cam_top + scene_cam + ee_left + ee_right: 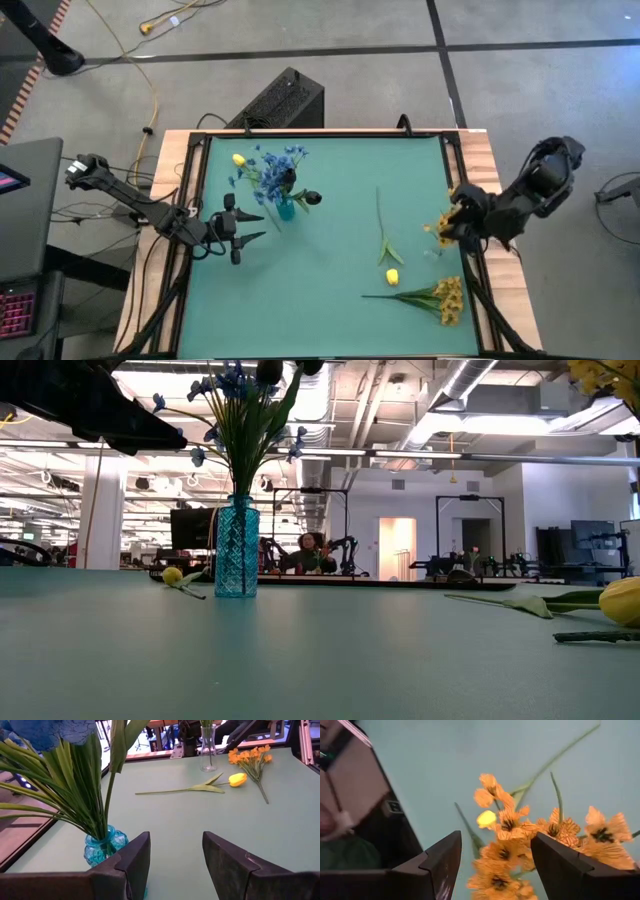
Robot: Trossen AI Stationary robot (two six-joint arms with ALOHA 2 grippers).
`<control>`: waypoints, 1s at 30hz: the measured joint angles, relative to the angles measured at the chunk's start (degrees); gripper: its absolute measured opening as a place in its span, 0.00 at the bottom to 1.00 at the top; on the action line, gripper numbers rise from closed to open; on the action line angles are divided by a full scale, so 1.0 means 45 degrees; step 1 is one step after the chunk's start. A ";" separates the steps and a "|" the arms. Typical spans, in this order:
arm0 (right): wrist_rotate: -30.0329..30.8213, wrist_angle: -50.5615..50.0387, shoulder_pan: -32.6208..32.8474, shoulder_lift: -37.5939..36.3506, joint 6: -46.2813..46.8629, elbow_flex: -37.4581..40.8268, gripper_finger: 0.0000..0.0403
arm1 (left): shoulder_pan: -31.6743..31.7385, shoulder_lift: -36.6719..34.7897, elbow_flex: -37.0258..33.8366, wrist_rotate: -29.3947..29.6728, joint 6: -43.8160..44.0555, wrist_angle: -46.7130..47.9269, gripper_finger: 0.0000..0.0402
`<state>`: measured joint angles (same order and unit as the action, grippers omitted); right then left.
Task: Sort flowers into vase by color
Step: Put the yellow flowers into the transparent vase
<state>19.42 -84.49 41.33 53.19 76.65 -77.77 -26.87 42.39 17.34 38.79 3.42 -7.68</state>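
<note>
A blue glass vase stands at the table's left and holds blue blossom sprigs and dark buds. My left gripper waits open just left of it, level. A yellow bud lies behind the vase. Another yellow bud and a yellow-orange sprig lie at the near right. My right gripper hangs open, tipped down, over a yellow-orange cluster. A clear vase with green stems stands at the right edge.
A loose green stem with leaves lies in the middle right of the green mat. A black frame rail runs along the table's right edge under my right arm. A black box sits on the floor beyond the far edge.
</note>
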 joint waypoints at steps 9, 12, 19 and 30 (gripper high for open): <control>0.0342 0.0534 -0.0918 0.0597 -0.1477 -0.2239 0.66 | 0.0003 -0.0003 0.0000 0.0000 -0.0037 0.0000 0.42; 0.0350 0.1839 -0.1243 0.1196 -0.3061 -0.2761 0.66 | 0.0005 0.0000 0.0000 0.0000 -0.0039 0.0000 0.42; -0.0418 0.4152 -0.1460 0.3498 -0.5762 -0.3595 0.66 | 0.0005 -0.0005 0.0000 -0.0002 -0.0044 0.0000 0.42; -0.2443 0.4114 -0.0118 0.6479 -0.2735 -0.4087 0.66 | 0.0000 -0.0005 0.0000 -0.0471 -0.0182 0.0005 0.42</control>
<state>8.43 -65.98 40.80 82.35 64.34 -96.16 -26.87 42.37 17.34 36.67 2.60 -7.66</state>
